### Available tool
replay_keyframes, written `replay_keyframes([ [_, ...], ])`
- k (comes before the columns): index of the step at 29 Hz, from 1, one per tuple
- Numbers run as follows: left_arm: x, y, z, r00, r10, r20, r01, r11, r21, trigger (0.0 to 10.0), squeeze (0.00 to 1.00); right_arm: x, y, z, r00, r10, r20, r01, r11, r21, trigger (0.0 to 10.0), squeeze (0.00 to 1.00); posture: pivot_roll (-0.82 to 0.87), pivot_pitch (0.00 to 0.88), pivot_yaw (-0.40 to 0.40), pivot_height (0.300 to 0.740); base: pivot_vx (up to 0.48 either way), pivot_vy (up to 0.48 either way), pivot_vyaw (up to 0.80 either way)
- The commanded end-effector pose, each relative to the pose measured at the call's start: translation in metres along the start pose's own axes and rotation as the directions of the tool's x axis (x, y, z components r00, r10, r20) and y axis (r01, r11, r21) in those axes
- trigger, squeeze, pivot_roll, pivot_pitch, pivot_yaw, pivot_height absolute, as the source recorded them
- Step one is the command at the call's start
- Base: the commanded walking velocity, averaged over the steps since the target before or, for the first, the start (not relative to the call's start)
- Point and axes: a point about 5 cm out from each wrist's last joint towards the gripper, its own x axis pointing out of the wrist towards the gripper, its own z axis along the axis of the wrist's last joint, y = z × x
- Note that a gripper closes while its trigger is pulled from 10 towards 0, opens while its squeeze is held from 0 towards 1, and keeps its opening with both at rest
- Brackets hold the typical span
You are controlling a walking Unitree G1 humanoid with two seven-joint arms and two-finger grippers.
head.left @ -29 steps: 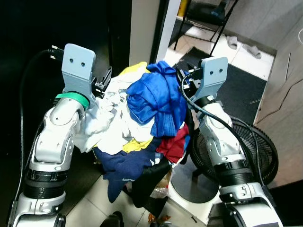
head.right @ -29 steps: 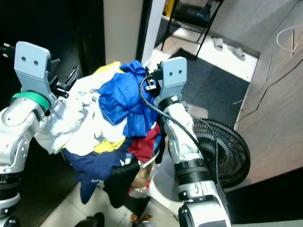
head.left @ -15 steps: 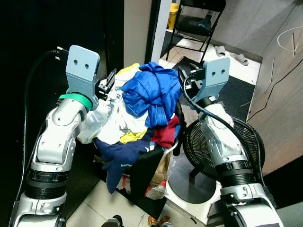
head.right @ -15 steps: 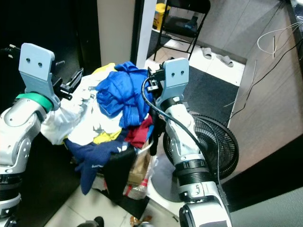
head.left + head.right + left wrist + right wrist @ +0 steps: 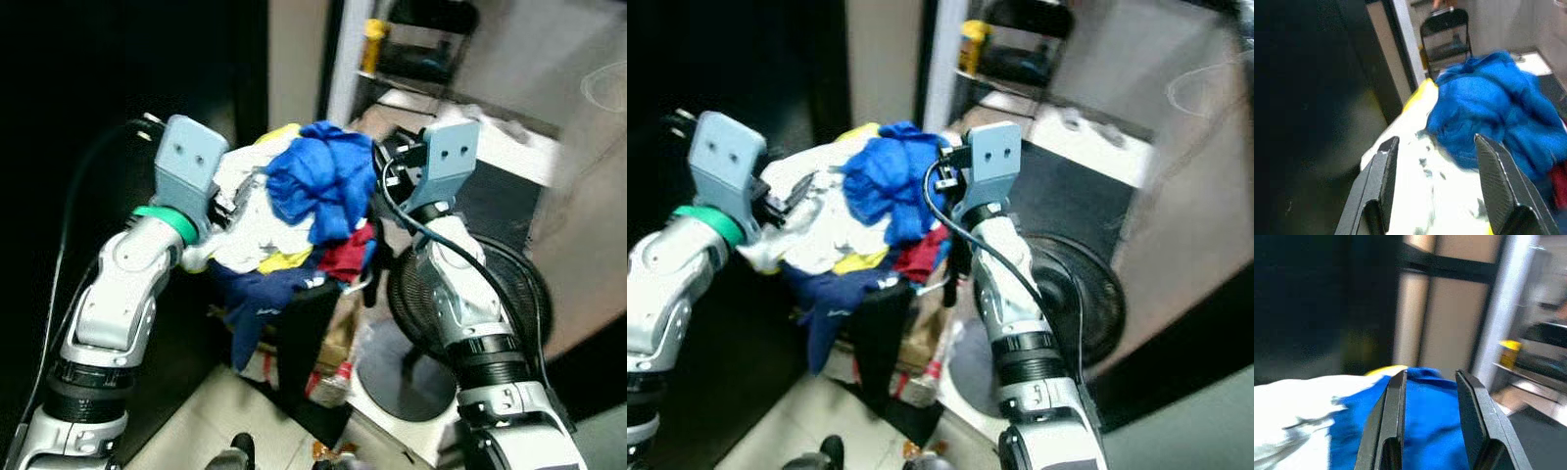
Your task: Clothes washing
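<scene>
A heap of clothes [image 5: 294,220] rests piled between my two raised arms: a bright blue garment [image 5: 323,181] on top, white cloth [image 5: 245,230] on the left, with yellow, red and navy pieces and a black one dangling below. My left gripper [image 5: 1436,142] is open, its fingers spread over the white and blue cloth. It sits against the heap's left side [image 5: 235,201]. My right gripper [image 5: 1431,374] is open too, with the blue garment just beyond its fingertips. It stands at the heap's right side [image 5: 390,162].
A black floor fan [image 5: 514,294] stands close beside my right arm. A white door frame [image 5: 343,59] lies ahead, with a black chair [image 5: 426,34] and a yellow bottle [image 5: 373,44] beyond it. A dark rug [image 5: 500,201] covers the floor there. The left side is dark.
The whole picture has shifted and blurred, so the camera moved. The heap stays piled between both arms. The door frame and chair look about as far away as before.
</scene>
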Motion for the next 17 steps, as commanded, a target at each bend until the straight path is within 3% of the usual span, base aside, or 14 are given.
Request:
replay_keyframes([
  [1,0.005,-0.011,0.002,0.999,-0.046,0.003,0.046,0.999,0.015,10.0,0.00,-0.003,-0.006,-0.003,1.000,-0.019,-0.013,0.019,1.000,-0.012,10.0,0.00,0.08,0.070,-0.047,0.740,0.000,0.000,0.00],
  [17,0.010,-0.001,0.014,0.997,0.044,0.065,-0.041,0.998,-0.045,10.0,0.00,-0.003,-0.005,-0.003,1.000,-0.019,-0.012,0.019,1.000,-0.009,10.0,0.00,0.08,0.072,-0.046,0.740,0.000,0.000,0.00],
])
